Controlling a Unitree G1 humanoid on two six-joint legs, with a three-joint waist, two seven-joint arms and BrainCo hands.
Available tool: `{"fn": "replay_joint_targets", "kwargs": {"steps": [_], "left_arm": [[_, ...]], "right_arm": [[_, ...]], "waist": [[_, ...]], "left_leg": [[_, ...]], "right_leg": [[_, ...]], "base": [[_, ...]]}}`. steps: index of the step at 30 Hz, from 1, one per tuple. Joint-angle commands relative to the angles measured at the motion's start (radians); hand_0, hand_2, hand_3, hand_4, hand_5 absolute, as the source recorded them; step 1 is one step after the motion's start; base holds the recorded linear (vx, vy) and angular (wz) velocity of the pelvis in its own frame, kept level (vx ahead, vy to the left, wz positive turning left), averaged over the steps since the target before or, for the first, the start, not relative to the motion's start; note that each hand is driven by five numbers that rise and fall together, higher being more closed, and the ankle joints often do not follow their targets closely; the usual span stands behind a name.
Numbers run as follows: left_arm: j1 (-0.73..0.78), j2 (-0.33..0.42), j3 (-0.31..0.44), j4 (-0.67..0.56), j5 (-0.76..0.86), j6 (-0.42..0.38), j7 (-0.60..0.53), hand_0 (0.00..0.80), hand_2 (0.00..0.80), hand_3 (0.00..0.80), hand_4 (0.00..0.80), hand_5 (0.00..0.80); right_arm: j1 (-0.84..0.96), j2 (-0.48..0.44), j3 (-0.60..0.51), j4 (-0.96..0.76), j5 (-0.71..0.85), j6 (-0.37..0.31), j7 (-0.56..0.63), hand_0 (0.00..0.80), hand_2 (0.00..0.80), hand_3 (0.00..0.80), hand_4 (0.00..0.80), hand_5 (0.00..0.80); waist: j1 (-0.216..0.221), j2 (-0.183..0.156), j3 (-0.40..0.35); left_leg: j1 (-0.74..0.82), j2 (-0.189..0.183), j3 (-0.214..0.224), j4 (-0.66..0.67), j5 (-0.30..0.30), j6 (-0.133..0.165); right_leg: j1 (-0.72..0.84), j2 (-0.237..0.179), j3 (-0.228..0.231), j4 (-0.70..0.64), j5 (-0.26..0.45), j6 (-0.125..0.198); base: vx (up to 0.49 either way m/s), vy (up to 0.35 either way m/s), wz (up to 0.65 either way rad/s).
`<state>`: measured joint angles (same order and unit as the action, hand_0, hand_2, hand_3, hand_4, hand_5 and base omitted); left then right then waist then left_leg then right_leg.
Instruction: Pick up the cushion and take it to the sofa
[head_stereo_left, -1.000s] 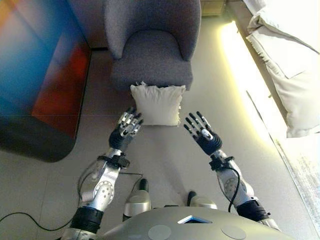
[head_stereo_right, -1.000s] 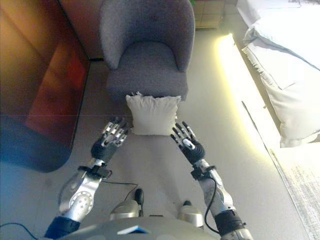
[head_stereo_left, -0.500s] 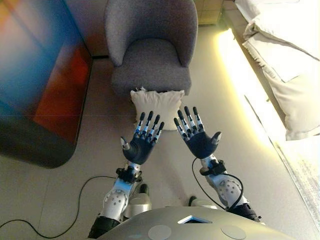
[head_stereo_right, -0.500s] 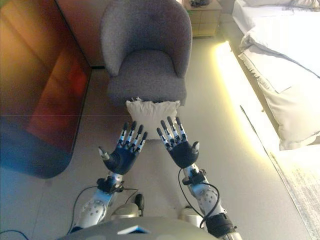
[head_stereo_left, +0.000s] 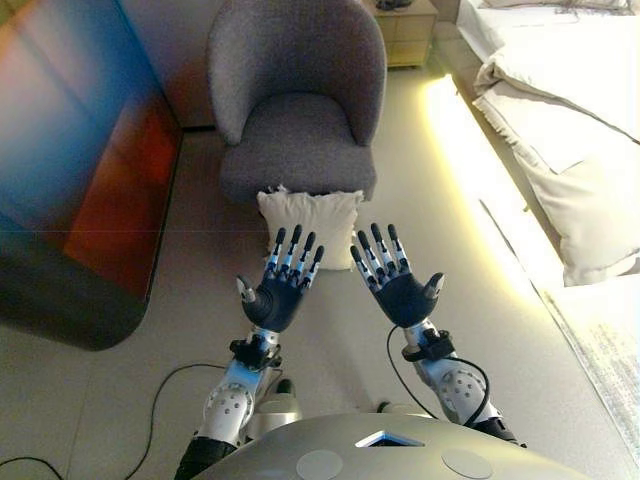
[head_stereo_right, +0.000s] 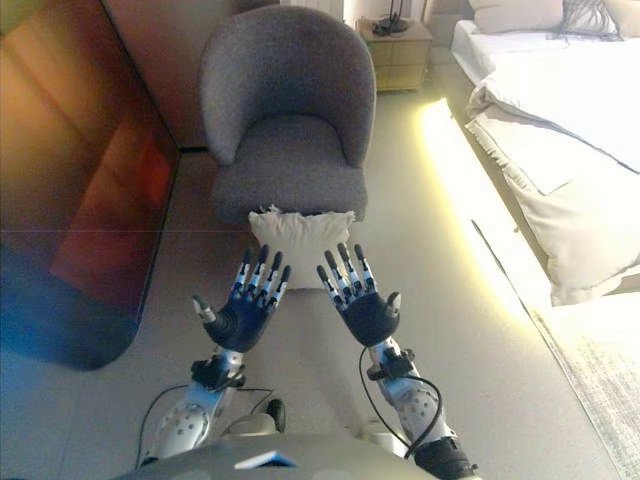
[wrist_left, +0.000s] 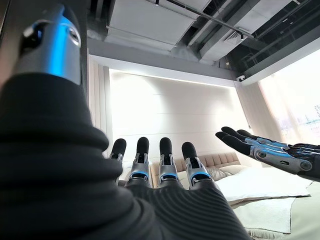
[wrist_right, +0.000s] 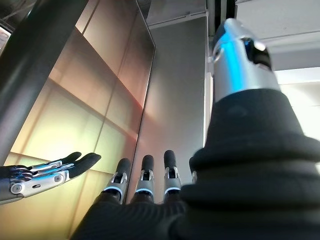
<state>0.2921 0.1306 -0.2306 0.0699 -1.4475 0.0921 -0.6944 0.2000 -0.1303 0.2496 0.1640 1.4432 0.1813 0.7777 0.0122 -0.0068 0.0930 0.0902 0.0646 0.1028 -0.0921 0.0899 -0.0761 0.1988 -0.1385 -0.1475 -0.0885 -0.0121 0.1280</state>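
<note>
A cream cushion (head_stereo_left: 310, 222) stands on the floor, leaning against the front of a grey armchair (head_stereo_left: 297, 100). It also shows in the right eye view (head_stereo_right: 300, 235). My left hand (head_stereo_left: 280, 288) and right hand (head_stereo_left: 398, 284) are raised palm-up, side by side, above the floor in front of the cushion. Both have straight spread fingers and hold nothing. The fingertips overlap the cushion's lower edge in the eye views. The left wrist view shows my left hand (wrist_left: 160, 170) open, with the right hand (wrist_left: 270, 152) beside it. The right wrist view shows my right hand (wrist_right: 145, 187) open.
A dark glossy cabinet (head_stereo_left: 70, 170) stands at the left. A bed with white bedding (head_stereo_left: 565, 120) lies at the right, with a lit strip (head_stereo_left: 480, 170) along its base. A small nightstand (head_stereo_right: 398, 48) stands behind the armchair. A black cable (head_stereo_left: 160, 395) lies on the floor.
The view has tilted up a little, showing more of the room. Both hands stay raised, palm-up and open, barely moved since half a second ago; a second ago they were lower beside the cushion.
</note>
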Motion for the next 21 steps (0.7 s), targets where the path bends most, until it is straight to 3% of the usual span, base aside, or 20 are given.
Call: {"fn": "replay_joint_targets", "kwargs": {"steps": [1,4,7,8,9,11,14,19,21], "left_arm": [[-0.044,-0.008,0.032,-0.026,-0.021,-0.009,-0.010,0.000,0.000,0.000,0.000,0.000],[-0.046,-0.004,0.031,-0.020,-0.012,-0.014,-0.014,0.000,0.000,0.000,0.000,0.000],[-0.047,0.018,0.034,-0.021,0.096,-0.076,0.086,0.000,0.000,0.000,0.000,0.000],[-0.062,0.063,0.031,-0.002,0.209,-0.173,0.200,0.000,0.000,0.000,0.000,0.000],[-0.081,0.101,0.025,0.020,0.336,-0.275,0.328,0.000,0.000,0.000,0.000,0.000],[-0.120,0.137,0.050,0.049,0.460,-0.342,0.463,0.000,0.000,0.000,0.000,0.000],[-0.127,0.152,0.112,0.083,0.598,-0.356,0.557,0.000,0.000,0.000,0.000,0.000],[-0.156,0.185,0.099,0.262,0.972,-0.405,0.814,0.000,0.000,0.000,0.000,0.000],[-0.164,0.165,0.106,0.361,0.934,-0.399,0.825,0.000,0.000,0.000,0.000,0.000]], "right_arm": [[-0.040,0.029,-0.011,-0.068,0.005,0.005,0.021,0.000,0.000,0.000,0.000,0.000],[-0.040,0.025,-0.010,-0.064,-0.003,0.000,0.019,0.000,0.000,0.000,0.000,0.000],[-0.041,0.002,-0.004,-0.062,-0.206,-0.127,-0.107,0.000,0.000,0.000,0.000,0.000],[-0.058,-0.039,-0.005,-0.040,-0.381,-0.239,-0.233,0.000,0.000,0.000,0.000,0.000],[-0.081,-0.078,-0.006,-0.015,-0.527,-0.308,-0.350,0.000,0.000,0.000,0.000,0.000],[-0.111,-0.121,-0.020,0.006,-0.669,-0.342,-0.496,0.000,0.000,0.000,0.000,0.000],[-0.119,-0.152,-0.052,0.054,-0.809,-0.364,-0.583,0.000,0.000,0.000,0.000,0.000],[-0.144,-0.141,-0.058,0.187,-0.850,-0.349,-0.717,0.000,0.000,0.000,0.000,0.000],[-0.148,-0.130,-0.056,0.249,-0.861,-0.321,-0.751,0.000,0.000,0.000,0.000,0.000]], "waist": [[-0.003,0.002,0.022],[-0.004,0.002,0.025],[-0.002,0.001,0.027],[-0.002,-0.002,0.031],[-0.002,-0.004,0.035],[-0.003,-0.007,0.036],[0.001,-0.014,0.034],[0.002,-0.013,0.050],[0.000,-0.014,0.052]], "left_leg": [[0.044,-0.043,0.032,0.037,-0.121,0.061],[0.042,-0.042,0.035,0.037,-0.121,0.061],[0.036,-0.042,0.033,0.041,-0.119,0.058],[0.034,-0.043,0.034,0.044,-0.118,0.055],[0.033,-0.044,0.032,0.044,-0.114,0.054],[0.036,-0.047,0.023,0.035,-0.105,0.054],[0.036,-0.048,0.022,0.028,-0.104,0.053],[0.018,-0.048,0.030,0.044,-0.107,0.055],[0.018,-0.054,0.034,0.051,-0.114,0.060]], "right_leg": [[-0.073,0.064,0.000,0.014,0.037,-0.039],[-0.077,0.064,-0.001,0.015,0.038,-0.039],[-0.082,0.064,0.000,0.017,0.041,-0.039],[-0.084,0.064,0.000,0.019,0.042,-0.039],[-0.085,0.064,0.000,0.020,0.044,-0.038],[-0.084,0.067,-0.001,0.017,0.049,-0.038],[-0.083,0.067,-0.003,0.014,0.048,-0.039],[-0.101,0.054,-0.012,0.031,0.048,-0.036],[-0.097,0.045,-0.013,0.032,0.049,-0.032]], "base": [[0.000,0.000,0.00],[0.000,0.000,0.00],[0.000,0.000,0.00],[0.000,0.000,0.00],[0.000,0.000,0.00],[0.000,0.000,0.00],[0.000,0.000,0.00],[-0.031,0.034,-0.01],[0.020,0.091,-0.03]]}}
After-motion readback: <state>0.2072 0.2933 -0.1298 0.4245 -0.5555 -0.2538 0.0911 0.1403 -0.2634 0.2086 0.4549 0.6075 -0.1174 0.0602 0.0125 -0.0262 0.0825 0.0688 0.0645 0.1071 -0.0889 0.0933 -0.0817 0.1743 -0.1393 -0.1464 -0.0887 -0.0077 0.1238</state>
